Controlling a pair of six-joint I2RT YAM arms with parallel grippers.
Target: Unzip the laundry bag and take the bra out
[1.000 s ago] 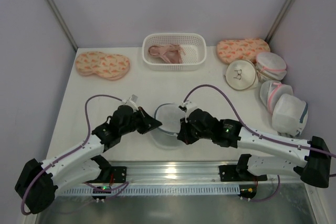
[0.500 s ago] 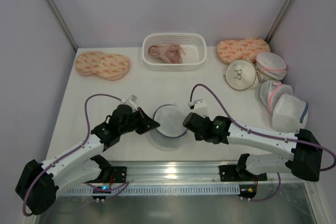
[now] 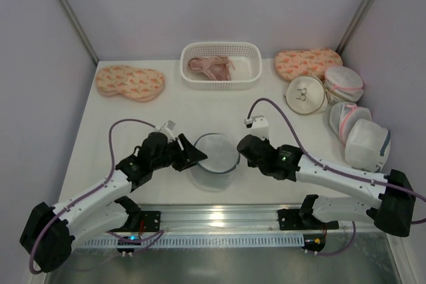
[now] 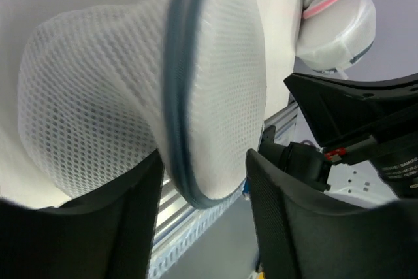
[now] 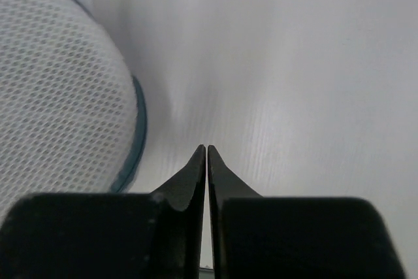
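Observation:
The laundry bag, a round dome of white mesh with a grey-blue zip rim, lies on the table between the two arms. My left gripper is at its left edge. In the left wrist view the bag fills the frame, and its rim hangs between the fingers of the left gripper, which stand apart and do not press on it. My right gripper is just right of the bag, shut with nothing in it, and the bag is to its left. The bra is in the basket at the back.
A white basket at the back holds a pale pink bra. Orange patterned pads lie at back left and back right. A flat round bag and several trimmed mesh bags crowd the right side. A metal rail runs along the near edge.
My left jaws have opened off the bag's rim. My right gripper, still shut, has pulled away from the bag to its right and farther back. The bag's top has settled flat.

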